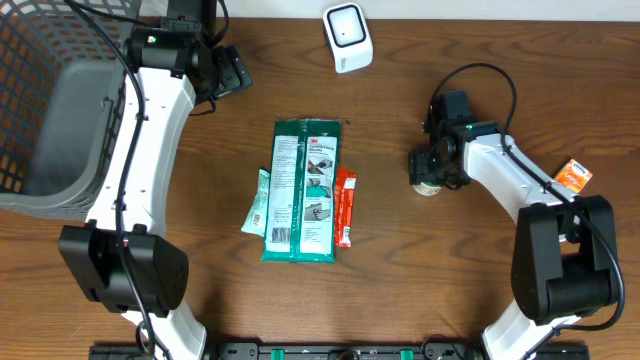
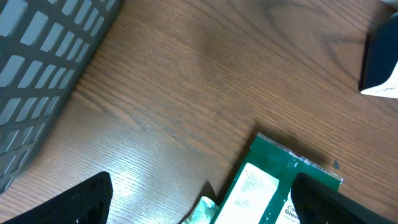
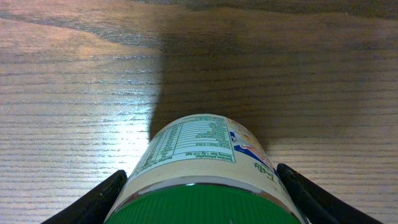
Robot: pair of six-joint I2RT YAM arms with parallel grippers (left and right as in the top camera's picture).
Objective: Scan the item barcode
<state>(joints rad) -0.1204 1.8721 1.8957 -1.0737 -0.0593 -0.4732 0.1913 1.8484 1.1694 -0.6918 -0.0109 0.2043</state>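
Right tool [image 3: 199, 178] straddles green-lidded jar [image 3: 199, 143]; fingers [image 3: 99, 202] flank its sides; contact unclear

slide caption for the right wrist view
right gripper straddling a green-lidded jar on the wooden table, nutrition label facing the camera

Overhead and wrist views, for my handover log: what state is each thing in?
Right tool, jaws either side of the jar; grip unclear.
Jar, green lid on.
Left tool, open, empty.
Green packet, lying flat, not held.
Orange sachet, lying flat, not held.
Scanner, standing alone, not held.
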